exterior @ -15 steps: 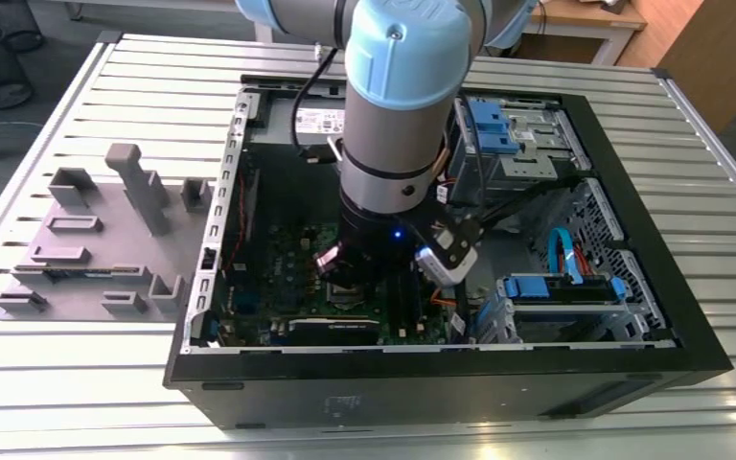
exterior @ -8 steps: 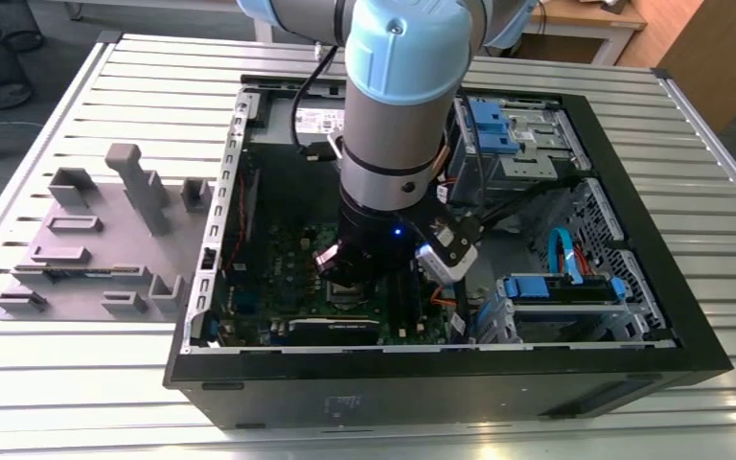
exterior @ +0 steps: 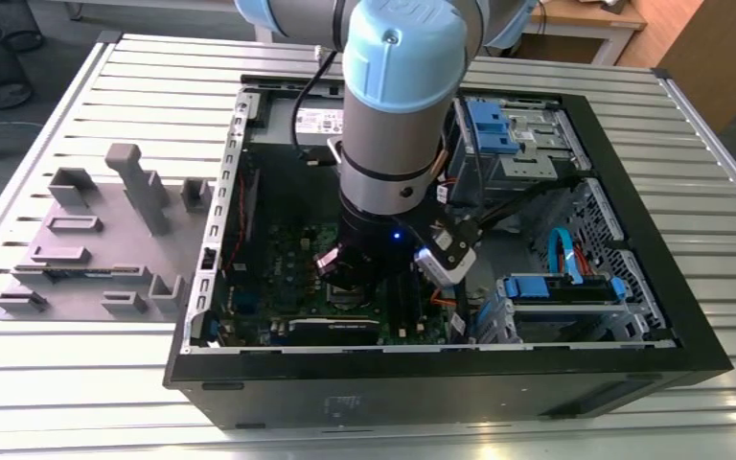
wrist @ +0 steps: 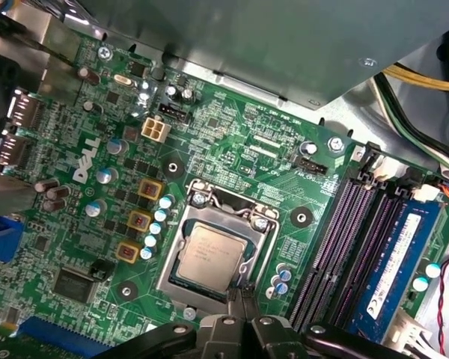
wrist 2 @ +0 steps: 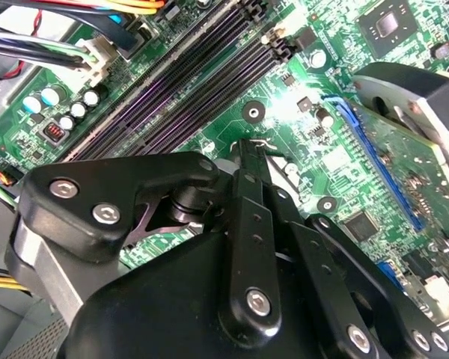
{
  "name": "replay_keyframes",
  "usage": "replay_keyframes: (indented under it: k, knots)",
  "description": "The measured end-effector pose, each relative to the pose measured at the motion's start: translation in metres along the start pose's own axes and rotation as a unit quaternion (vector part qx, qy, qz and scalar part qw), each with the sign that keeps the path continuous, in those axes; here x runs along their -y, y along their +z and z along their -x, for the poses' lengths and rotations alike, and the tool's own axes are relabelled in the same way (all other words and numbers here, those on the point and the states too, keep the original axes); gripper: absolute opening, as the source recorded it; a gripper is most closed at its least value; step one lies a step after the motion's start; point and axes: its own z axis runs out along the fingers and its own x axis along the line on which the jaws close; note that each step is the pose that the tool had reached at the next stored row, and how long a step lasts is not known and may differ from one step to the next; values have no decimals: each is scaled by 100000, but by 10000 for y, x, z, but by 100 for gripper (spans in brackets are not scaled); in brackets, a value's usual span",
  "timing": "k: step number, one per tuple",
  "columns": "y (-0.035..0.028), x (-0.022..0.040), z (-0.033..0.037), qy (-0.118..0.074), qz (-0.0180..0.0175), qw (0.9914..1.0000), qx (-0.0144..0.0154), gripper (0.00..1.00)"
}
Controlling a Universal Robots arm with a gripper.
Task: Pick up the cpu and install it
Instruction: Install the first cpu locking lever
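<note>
In the exterior view the arm reaches down into the open computer case, its gripper low over the green board. In the first wrist view the cpu lies flat inside the socket frame, just beside the gripper, whose fingers look drawn narrow, holding nothing.

You get even, bright room light; the arm shades the board beneath it, and glare whitens the board beside the end effector.
</note>
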Motion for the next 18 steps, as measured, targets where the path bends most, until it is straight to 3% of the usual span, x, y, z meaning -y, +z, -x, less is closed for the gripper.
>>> replay_keyframes:
  k: [6,18]
  knots:
    - [31,2,12,14,-33,100000,152,11]
    - [37,15,49,8,-55,100000,136,11]
